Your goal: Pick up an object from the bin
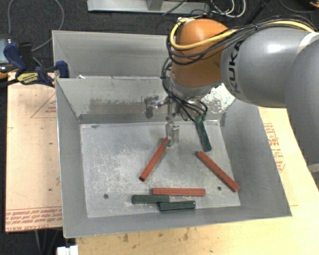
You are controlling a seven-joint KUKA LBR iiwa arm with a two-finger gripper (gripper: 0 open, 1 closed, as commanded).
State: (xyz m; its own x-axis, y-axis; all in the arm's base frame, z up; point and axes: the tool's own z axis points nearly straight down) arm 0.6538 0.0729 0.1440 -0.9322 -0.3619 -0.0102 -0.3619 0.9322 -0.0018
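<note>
Noting position: gripper (173,134) sits low at the upper end of the slanted red stick (153,160), mid-bin (109,158). Jaw state: I cannot tell. (me)

Risks from here? (bench)

I judge an end grab shaky. The stick is long, thin and flat on the floor, so it could pivot or slip free on the lift. The green stick (203,137) lies just beside the gripper on the right and could get nudged or caught along. (me)

Target's look? (bench)

Slim straight brick-red bar, running down-left, apart from the other sticks (178,192) near the front wall. (me)
</note>
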